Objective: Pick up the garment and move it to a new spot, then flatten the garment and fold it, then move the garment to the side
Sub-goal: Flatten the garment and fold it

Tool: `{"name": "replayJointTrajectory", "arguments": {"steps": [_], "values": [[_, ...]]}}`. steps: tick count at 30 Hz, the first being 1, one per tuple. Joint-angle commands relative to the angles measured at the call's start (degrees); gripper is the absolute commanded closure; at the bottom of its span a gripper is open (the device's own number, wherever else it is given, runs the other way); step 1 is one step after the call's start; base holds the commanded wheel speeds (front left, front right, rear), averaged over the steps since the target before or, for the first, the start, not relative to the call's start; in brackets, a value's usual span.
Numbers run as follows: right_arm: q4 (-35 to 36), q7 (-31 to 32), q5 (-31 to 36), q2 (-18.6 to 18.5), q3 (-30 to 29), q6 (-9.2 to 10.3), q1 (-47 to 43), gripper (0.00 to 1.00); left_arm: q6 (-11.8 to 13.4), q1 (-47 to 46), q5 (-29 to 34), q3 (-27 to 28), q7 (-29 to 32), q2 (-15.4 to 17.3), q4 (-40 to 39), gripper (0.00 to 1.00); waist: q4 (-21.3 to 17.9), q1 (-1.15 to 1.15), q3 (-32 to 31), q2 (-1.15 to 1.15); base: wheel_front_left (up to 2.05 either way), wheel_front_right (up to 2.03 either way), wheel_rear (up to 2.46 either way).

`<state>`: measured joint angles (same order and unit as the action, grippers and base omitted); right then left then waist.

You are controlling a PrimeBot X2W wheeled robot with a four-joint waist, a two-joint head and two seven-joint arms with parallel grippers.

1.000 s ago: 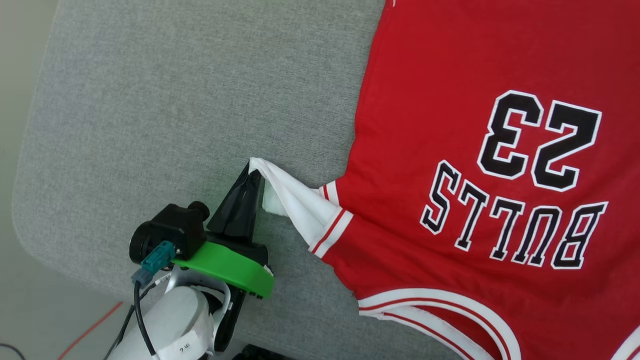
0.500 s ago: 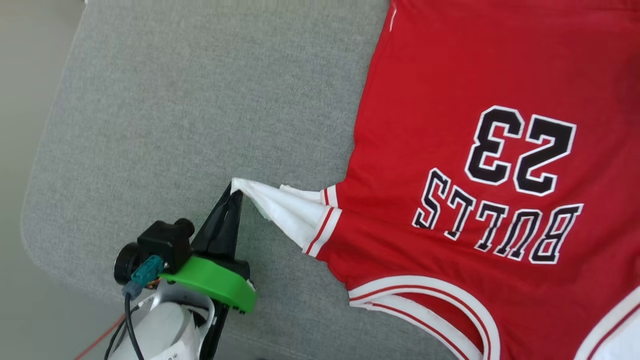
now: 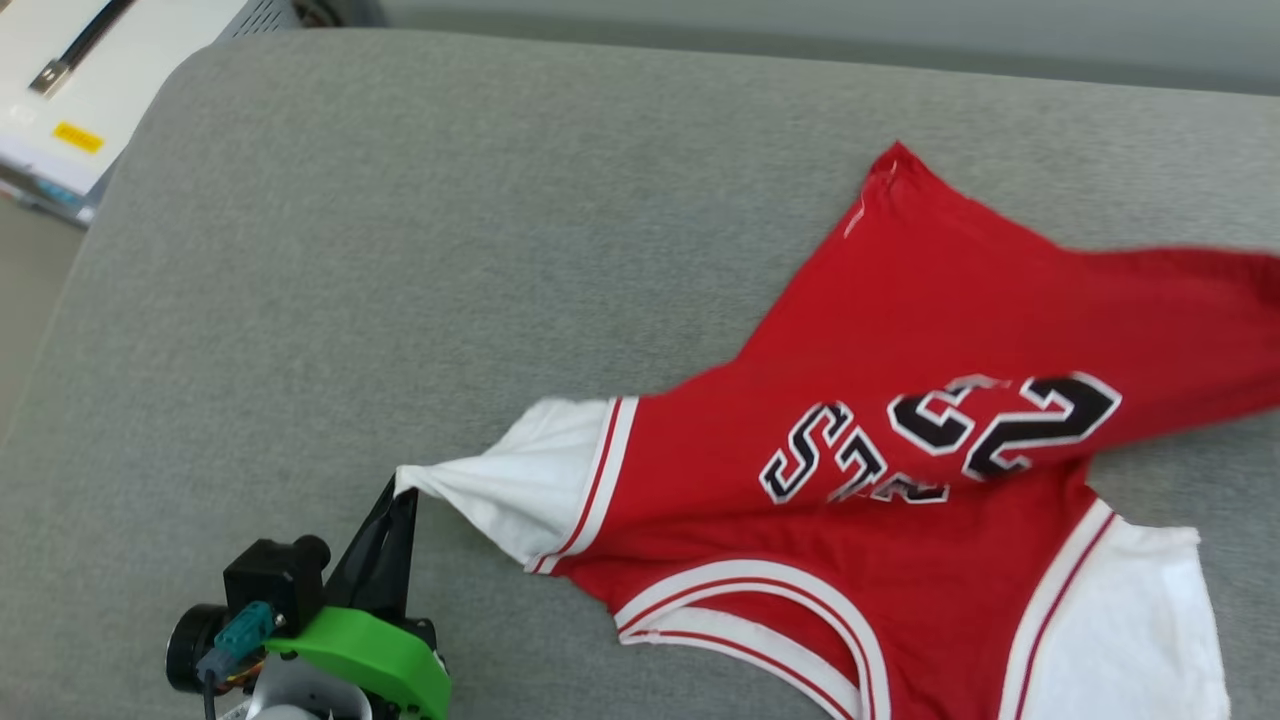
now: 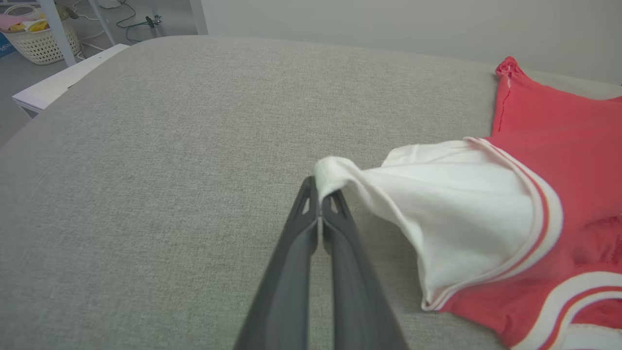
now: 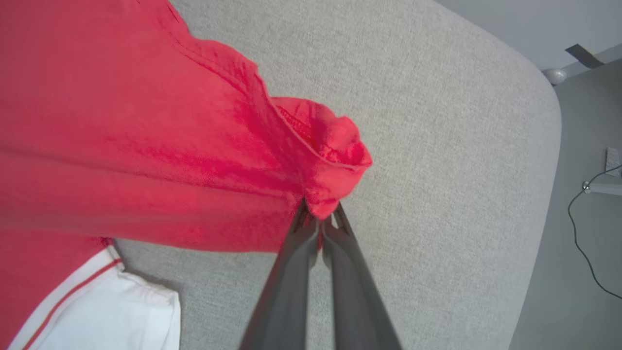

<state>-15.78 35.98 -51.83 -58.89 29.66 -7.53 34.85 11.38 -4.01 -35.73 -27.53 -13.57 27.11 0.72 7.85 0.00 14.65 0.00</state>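
Note:
The garment (image 3: 900,300), a red jersey with white sleeves, lies bunched on the grey padded surface (image 3: 400,250), its black-and-white chest print creased. My left gripper (image 3: 405,492) at the lower left is shut on the tip of one white sleeve (image 3: 520,480), pulling it taut. The left wrist view shows that gripper (image 4: 320,187) pinching the sleeve (image 4: 461,204). In the right wrist view my right gripper (image 5: 320,216) is shut on a bunched red hem corner (image 5: 335,160), which is raised off the surface. The other white sleeve (image 3: 1120,620) lies flat at the lower right.
A white cabinet (image 3: 60,100) stands past the surface's far left corner. A wicker basket (image 4: 39,34) sits on the floor beyond it. The surface's rounded edge (image 5: 544,146) drops to a floor with a cable (image 5: 583,233).
The camera has shifted, now showing more of the surface. The right gripper has shut on the red hem and the red body is pulled up and creased. The left gripper still holds the sleeve.

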Motion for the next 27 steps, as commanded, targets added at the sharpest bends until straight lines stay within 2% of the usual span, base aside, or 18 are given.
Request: {"name": "replayJointTrajectory", "arguments": {"steps": [1, 6, 12, 17, 18, 19, 27], "values": [[0.91, -0.71, -0.81, -0.80, -0.54, 0.04, -3.68, 1.00, 0.48, 1.22, -0.81, 0.38, -0.03, 0.63, -0.16, 1.00, -4.48, 0.00, -3.61, 0.00, 0.00, 0.00, 0.00], [2.86, -3.23, -3.48, -0.66, -3.89, 0.04, -17.86, 1.00, 0.90, 2.32, -1.13, 0.71, -0.05, 1.12, -0.33, 1.00, -5.95, 0.00, -3.61, 0.00, 0.00, 0.00, 0.00], [4.20, -4.83, -4.46, 4.07, -6.97, 0.04, -32.39, 1.00, 0.98, 2.34, -1.25, 0.99, -0.04, 1.65, -0.37, 1.00, -6.73, 0.00, -2.74, 0.00, 0.00, 0.00, 0.00], [3.76, -4.05, -4.16, 7.52, -8.15, 0.04, -38.16, 1.00, 0.80, 1.59, -1.17, 0.86, -0.02, 1.70, 0.05, 1.00, -6.74, 0.00, -2.07, 0.00, 0.00, 0.00, 0.00], [3.75, -4.30, -4.01, 8.09, -9.08, 0.04, -38.38, 0.54, 0.75, 1.52, -1.18, 0.79, 0.00, 1.69, 0.23, 1.00, -6.77, 0.00, -2.10, 0.00, 0.00, 0.00, 0.00], [3.96, -4.69, -3.79, 8.47, -9.95, 0.04, -38.23, 0.00, 0.74, 1.51, -1.19, 0.78, -0.01, 1.71, 0.35, 1.00, -6.85, 0.00, -2.14, 0.00, 0.00, 0.00, 0.00], [10.37, -8.55, -0.05, 8.32, -20.90, 0.04, -33.81, 0.00, 0.43, 0.69, -0.83, 0.16, -0.04, 1.60, 0.78, 1.00, -6.09, 0.00, -2.53, 0.00, 0.00, 0.00, 0.00]]}}
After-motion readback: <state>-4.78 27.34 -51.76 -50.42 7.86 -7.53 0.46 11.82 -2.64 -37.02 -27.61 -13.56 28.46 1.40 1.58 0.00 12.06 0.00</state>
